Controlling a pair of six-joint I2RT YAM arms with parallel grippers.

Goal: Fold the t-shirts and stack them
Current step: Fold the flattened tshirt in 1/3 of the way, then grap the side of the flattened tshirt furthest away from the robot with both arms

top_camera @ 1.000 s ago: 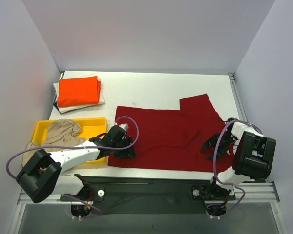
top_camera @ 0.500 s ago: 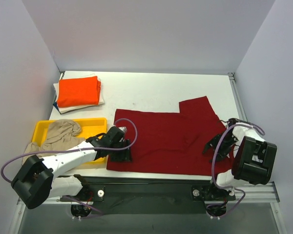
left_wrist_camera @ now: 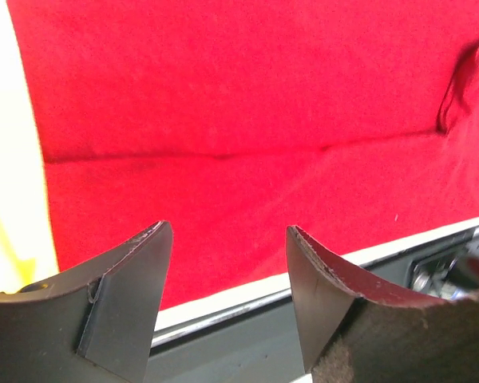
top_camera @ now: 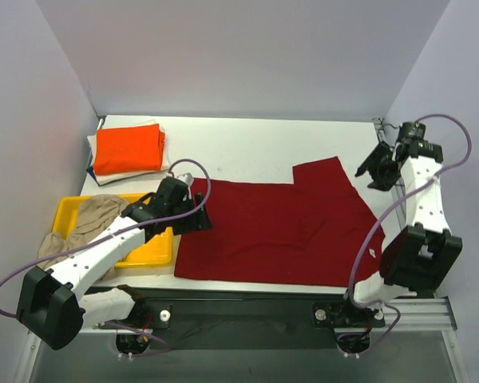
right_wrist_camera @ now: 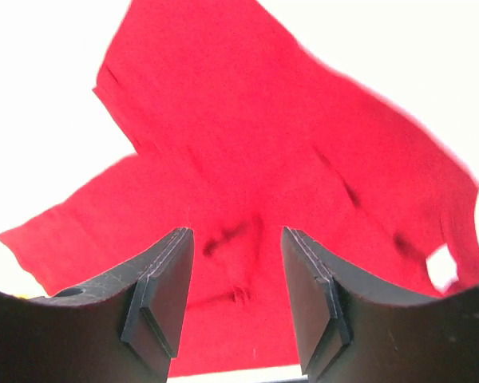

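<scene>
Lying flat on the counter (top_camera: 247,148): dark red t-shirt (top_camera: 279,227), both hands open

The dark red t-shirt is being shown spread across the counter's middle. The left hand (top_camera: 195,217) is being held over its left edge, fingers apart and empty (whether the cloth is being touched cannot be told). The right hand (top_camera: 370,169) is being held raised near the far right corner, jaws parted around nothing. An orange t-shirt (top_camera: 128,149) is being carried folded atop the far-left pile (top_camera: 164,163). A beige t-shirt (top_camera: 96,215) is being held crumpled in the yellow tray (top_camera: 156,247).

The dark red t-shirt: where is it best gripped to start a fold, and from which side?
The dark red t-shirt lies spread flat, so only its edges offer a lip. Probably pinch a left-edge corner, coming from the left, nearest the left gripper.
</scene>
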